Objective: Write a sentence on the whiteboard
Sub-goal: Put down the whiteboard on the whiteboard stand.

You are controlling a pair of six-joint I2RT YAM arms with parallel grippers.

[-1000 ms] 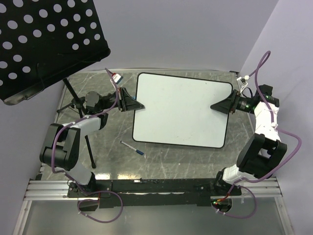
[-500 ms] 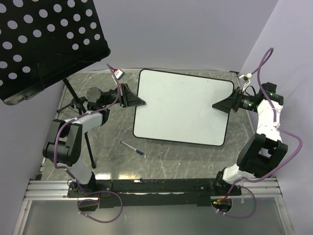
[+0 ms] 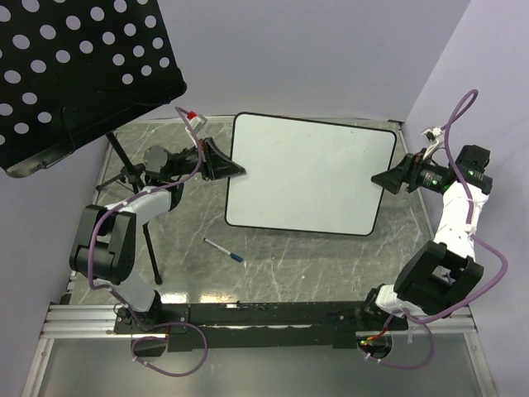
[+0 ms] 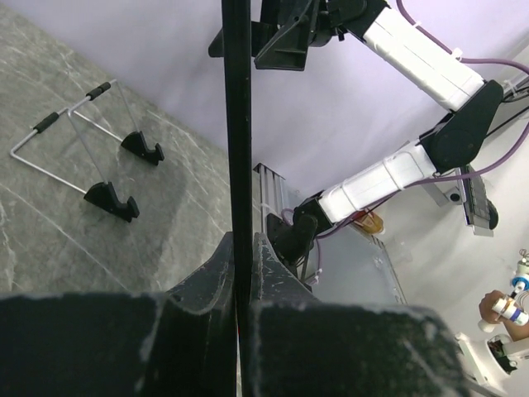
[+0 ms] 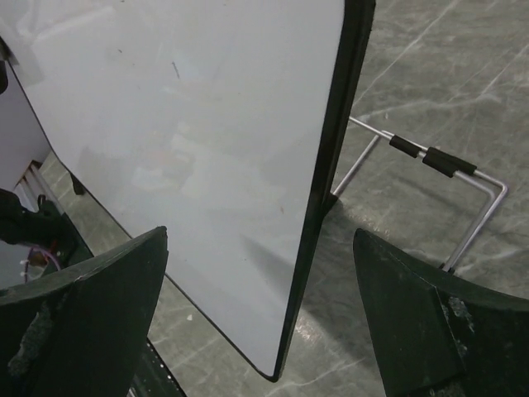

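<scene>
The whiteboard [image 3: 310,174] is raised off the table, its white face blank; no sentence shows on it. My left gripper [image 3: 238,171] is shut on its left edge. The left wrist view shows that thin dark edge [image 4: 237,124] running up from between the pinched jaws [image 4: 240,244]. My right gripper [image 3: 376,178] stands open just off the board's right edge and touches nothing. In the right wrist view the board's face [image 5: 190,141] and dark rim stand apart from both wide fingers [image 5: 260,236].
A blue-capped marker [image 3: 224,251] lies on the marble table in front of the board. A wire easel stand [image 5: 430,165] rests under the board, and the stand [image 4: 83,165] also shows from the left wrist. A black perforated music stand [image 3: 74,66] overhangs the back left.
My right gripper opened, let go of the board's right edge and drew back to the right. The board, still held on the left, swung slightly and leans more at its right edge.
</scene>
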